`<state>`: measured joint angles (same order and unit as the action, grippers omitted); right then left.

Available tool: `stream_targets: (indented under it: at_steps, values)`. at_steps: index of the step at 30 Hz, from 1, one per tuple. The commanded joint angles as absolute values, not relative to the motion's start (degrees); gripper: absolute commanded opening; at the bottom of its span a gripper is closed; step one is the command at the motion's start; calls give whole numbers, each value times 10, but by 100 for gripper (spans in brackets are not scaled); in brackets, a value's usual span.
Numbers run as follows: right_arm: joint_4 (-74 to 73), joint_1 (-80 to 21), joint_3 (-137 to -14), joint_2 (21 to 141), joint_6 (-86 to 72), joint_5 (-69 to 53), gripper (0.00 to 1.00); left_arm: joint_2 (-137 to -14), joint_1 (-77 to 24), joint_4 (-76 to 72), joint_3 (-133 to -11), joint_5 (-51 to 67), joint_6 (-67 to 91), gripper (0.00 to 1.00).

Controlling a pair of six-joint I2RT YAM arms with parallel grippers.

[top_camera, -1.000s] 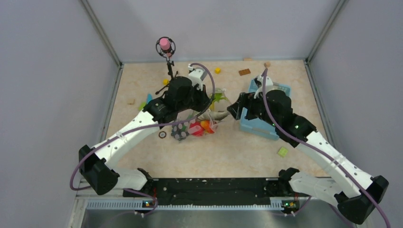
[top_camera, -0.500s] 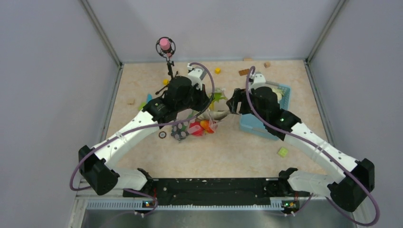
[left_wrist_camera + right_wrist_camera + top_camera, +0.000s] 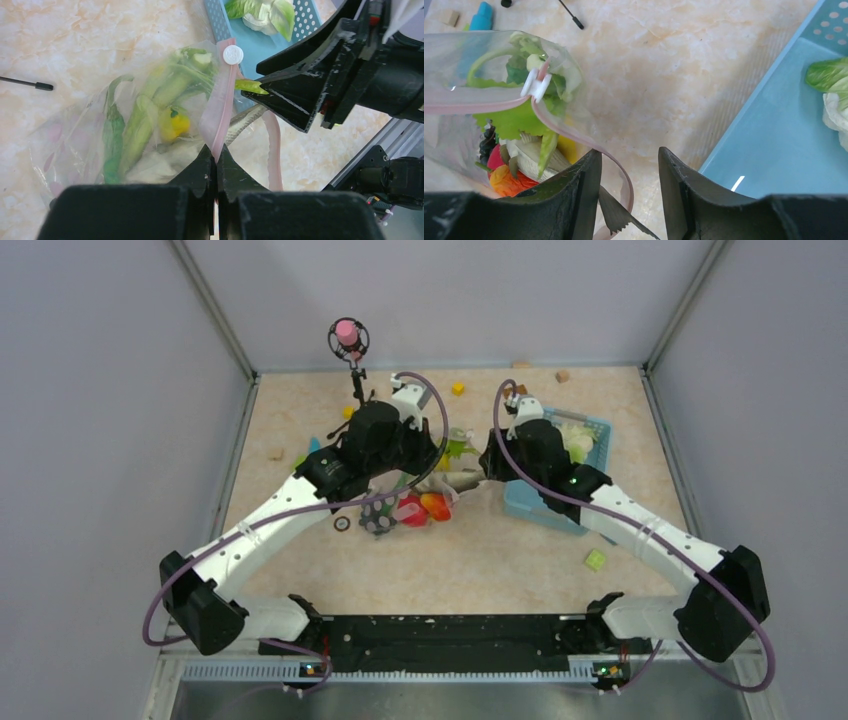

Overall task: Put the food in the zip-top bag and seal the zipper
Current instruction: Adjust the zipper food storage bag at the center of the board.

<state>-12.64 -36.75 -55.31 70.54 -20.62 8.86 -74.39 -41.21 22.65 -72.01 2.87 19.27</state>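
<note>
The clear zip-top bag [image 3: 420,502] lies mid-table, holding leafy greens [image 3: 135,125], a yellow piece [image 3: 175,124] and red-orange fruit [image 3: 506,180]. My left gripper [image 3: 216,152] is shut on the pink zipper strip [image 3: 222,100], below its white slider [image 3: 233,54]. It also shows in the top view [image 3: 438,462]. My right gripper [image 3: 630,160] is open at the bag's mouth. A loop of the zipper strip [image 3: 589,142] curves against its left finger, and the slider [image 3: 536,85] is ahead of it to the left. White-green produce [image 3: 831,82] lies in the basket.
The light-blue lattice basket [image 3: 545,505] stands right of the bag, under my right arm. A black stand with a pink top [image 3: 348,337] is at the back left. Small blocks [image 3: 457,388] [image 3: 595,559] lie scattered, and a thin black rod [image 3: 25,83] lies left of the bag.
My right arm has lowered and turned a little by the bag's mouth. My left gripper has kept its hold on the zipper strip and barely moved.
</note>
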Motion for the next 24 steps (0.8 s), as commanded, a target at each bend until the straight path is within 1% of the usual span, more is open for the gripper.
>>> stream_targets:
  at_steps: [1, 5, 18, 24]
  values:
    - [-101, -355, -587, 734, -200, 55, 44, -717, -410, 200, -732, 23, 180, 0]
    - [-83, -355, -596, 751, -180, 3, 43, -716, -410, 199, -732, 34, 177, 0]
    - [-103, -349, -650, 763, -96, -5, 43, -714, -410, 200, -734, 44, 161, 0]
    - [-135, -343, -666, 771, -88, -20, 41, -712, -410, 199, -733, 40, 158, 0]
